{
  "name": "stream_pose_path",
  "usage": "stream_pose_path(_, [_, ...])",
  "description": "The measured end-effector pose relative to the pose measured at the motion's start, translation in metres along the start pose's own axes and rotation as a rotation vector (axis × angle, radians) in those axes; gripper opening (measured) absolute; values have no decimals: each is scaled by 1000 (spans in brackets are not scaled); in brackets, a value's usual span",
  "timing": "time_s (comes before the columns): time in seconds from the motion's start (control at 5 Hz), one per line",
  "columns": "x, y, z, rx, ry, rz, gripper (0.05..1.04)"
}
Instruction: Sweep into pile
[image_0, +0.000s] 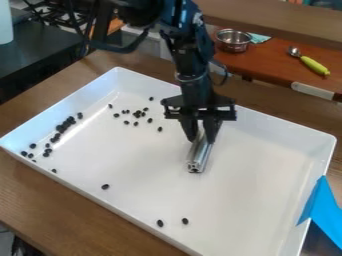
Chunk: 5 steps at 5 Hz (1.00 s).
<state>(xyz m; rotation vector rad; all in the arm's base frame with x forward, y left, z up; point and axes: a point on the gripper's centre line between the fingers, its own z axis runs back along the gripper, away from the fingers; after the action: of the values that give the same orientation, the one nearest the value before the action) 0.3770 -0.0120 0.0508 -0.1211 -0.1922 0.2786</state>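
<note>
My gripper (202, 134) hangs over the middle of the white tray, shut on a silver metal bar (199, 154) that slants down toward the tray floor. Small dark beans (137, 114) lie loosely grouped left of the gripper. More beans (62, 126) form a line along the tray's left side, with several others near its left corner. One bean (105, 186) lies alone toward the near side, and two more (185, 221) are close together near the front edge.
The white tray (264, 125) has raised walls and rests on a brown wooden table (40, 192). Blue tape (322, 212) hangs over its right wall. Behind are a metal pot (233, 40) and a spoon with a green handle (314, 65) on a reddish-brown surface.
</note>
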Motion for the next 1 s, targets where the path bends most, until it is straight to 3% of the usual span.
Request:
stream_pose_path(0.6, [20,67,4,78,-2,57,339])
stream_pose_path(1.0, [43,101,8,104,2,136,339])
